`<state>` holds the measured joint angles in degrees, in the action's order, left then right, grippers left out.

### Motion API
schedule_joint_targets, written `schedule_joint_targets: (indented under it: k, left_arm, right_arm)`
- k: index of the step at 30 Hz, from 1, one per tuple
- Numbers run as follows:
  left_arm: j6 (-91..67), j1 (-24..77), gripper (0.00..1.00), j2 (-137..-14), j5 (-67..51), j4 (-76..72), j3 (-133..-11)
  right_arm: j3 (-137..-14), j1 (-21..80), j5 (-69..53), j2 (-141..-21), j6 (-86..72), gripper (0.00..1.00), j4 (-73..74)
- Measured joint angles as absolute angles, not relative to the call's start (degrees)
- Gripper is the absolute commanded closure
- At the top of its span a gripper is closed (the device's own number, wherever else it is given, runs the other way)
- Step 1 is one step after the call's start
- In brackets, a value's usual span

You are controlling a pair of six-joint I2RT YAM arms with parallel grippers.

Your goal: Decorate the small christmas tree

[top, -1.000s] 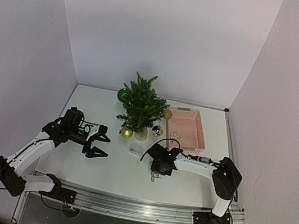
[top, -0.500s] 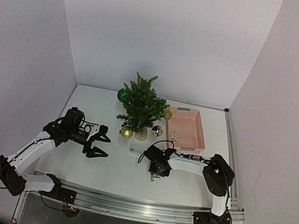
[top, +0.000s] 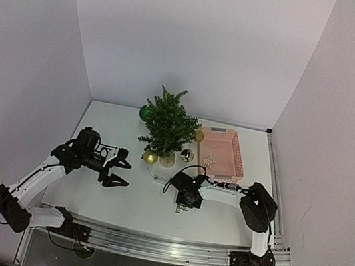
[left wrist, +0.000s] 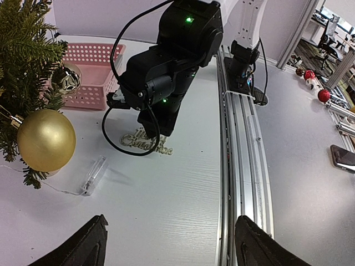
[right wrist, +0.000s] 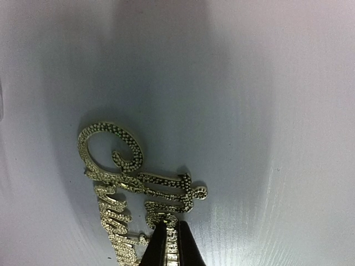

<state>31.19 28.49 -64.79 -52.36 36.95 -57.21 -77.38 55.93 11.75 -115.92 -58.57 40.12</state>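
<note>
Progress partial: small christmas tree (top: 167, 126) stands toward the counter's (top: 139, 201) back, gold bauble (top: 150, 158) hung. Right claw (right wrist: 166, 244) pinched shut on glitter script ornament (right wrist: 133, 177) lying flat; left claw (top: 116, 170) open, empty. Hanging remains.

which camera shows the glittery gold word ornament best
Right wrist: the gold word ornament lies in the lower left of the frame, its beaded script sharp, the right gripper pinching its edge. Left wrist shows it small, partly behind that gripper. From the top it is a barely visible speck.
</note>
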Motion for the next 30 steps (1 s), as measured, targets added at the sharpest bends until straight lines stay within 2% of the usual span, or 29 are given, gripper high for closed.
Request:
schedule_joint_targets:
  k: [5,26,27,30]
  left_arm:
    - [31.2,28.5,0.21,-64.8,-52.3,36.9,-57.2]
    - [31.1,28.5,0.21,-64.8,-52.4,36.9,-57.2]
    - [31.1,28.5,0.21,-64.8,-52.4,36.9,-57.2]
    - [31.1,28.5,0.21,-64.8,-52.4,36.9,-57.2]
  right_arm:
    - [-77.3,56.0,11.9,-115.7,-58.2,1.00,39.8]
    - [-75.7,55.9,13.6,-110.3,-56.0,1.00,39.6]
    - [-75.7,55.9,13.5,-110.2,-56.0,0.99,39.6]
    - [-75.7,55.9,12.7,-110.2,-56.4,0.84,39.6]
